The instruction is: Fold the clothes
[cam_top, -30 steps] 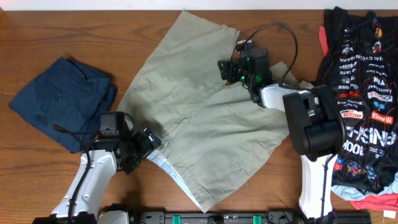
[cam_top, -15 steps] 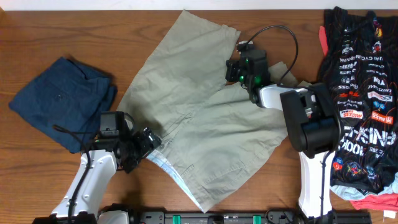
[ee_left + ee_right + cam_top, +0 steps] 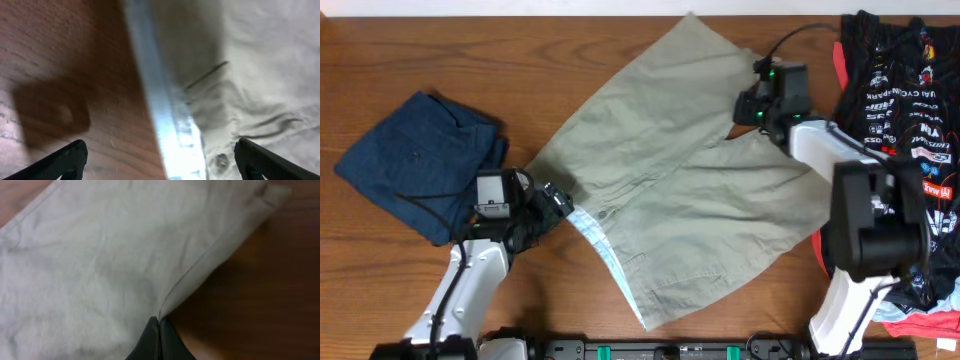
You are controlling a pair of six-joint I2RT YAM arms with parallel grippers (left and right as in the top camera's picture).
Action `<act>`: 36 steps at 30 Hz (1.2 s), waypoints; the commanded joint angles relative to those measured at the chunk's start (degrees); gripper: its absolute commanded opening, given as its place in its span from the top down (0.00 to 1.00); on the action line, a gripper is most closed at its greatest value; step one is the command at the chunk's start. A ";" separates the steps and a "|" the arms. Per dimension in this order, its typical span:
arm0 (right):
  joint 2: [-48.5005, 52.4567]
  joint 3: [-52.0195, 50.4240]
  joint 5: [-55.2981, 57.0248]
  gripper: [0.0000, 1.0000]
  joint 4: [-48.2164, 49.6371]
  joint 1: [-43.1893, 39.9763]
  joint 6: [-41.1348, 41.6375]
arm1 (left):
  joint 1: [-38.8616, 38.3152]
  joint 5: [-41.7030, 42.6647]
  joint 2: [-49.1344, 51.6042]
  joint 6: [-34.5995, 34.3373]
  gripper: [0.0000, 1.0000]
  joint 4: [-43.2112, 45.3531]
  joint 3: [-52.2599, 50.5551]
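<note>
The clothes, a pair of khaki shorts (image 3: 690,190), lie spread flat across the middle of the table. The waistband's pale blue lining (image 3: 595,240) is turned up at the lower left. My right gripper (image 3: 750,108) is shut on the shorts' upper right edge; in the right wrist view the fingers (image 3: 159,330) pinch a fold of the hem (image 3: 200,267). My left gripper (image 3: 548,200) stands open at the waistband's left end. In its wrist view the gripper (image 3: 162,167) straddles the lining (image 3: 175,130) and a button (image 3: 220,161) without touching them.
Folded dark navy trousers (image 3: 415,160) lie at the left. A black jersey with white and red logos (image 3: 900,100) lies along the right edge, with red cloth under it. Bare wooden table (image 3: 440,50) shows at the far left and back.
My right gripper has shut on the shorts' edge and pulled it to the right, spreading the cloth. The left gripper has shifted slightly left and stays open.
</note>
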 commanded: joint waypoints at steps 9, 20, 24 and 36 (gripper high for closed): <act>-2.29 0.00 3.54 0.99 -6.14 -0.46 -3.10 | -4.02 3.98 13.25 -1.77 0.20 9.81 -0.24; -2.29 0.00 3.39 0.99 -7.67 -0.42 -3.08 | -7.72 -0.39 19.76 -1.75 0.94 26.01 0.79; -2.29 0.00 2.91 0.99 -5.90 -0.04 -3.04 | -6.03 -4.76 19.76 -1.70 0.94 26.34 6.10; -2.29 0.00 2.69 0.44 -2.54 2.19 5.90 | -1.20 -5.27 19.78 -0.81 0.57 21.35 26.38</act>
